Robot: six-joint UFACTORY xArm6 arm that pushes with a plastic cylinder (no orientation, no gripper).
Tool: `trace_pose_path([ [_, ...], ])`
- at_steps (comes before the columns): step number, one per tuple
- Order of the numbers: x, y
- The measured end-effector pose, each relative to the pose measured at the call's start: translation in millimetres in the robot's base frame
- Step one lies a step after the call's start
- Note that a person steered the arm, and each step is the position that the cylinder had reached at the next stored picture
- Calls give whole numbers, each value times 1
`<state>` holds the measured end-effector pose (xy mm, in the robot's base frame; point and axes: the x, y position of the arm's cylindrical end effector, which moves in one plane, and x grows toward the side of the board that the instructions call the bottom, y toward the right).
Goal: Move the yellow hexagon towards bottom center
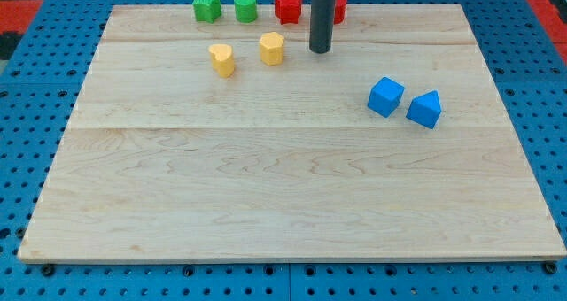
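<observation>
My tip (320, 50) is a bare rod with nothing to open or close, and it touches no block. The yellow hexagon (272, 48) sits just to the view's left of it, near the board's top edge, apart from it. This looks like the approach step. Next, my tip likely needs to get above the hexagon, toward the view's top, then push it down toward the bottom center of the wooden board (292, 212).

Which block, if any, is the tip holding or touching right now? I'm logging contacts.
Nothing is held. My tip stands apart from every block, to the view's right of the yellow hexagon, with bare board between them.
</observation>
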<state>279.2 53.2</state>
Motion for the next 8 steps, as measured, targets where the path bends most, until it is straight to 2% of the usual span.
trace_pose_path([
  [1,-14,-50],
  [3,86,-175],
  [4,135,-189],
  [5,114,-230],
  [6,88,-194],
  [7,82,-143],
  [8,117,-110],
])
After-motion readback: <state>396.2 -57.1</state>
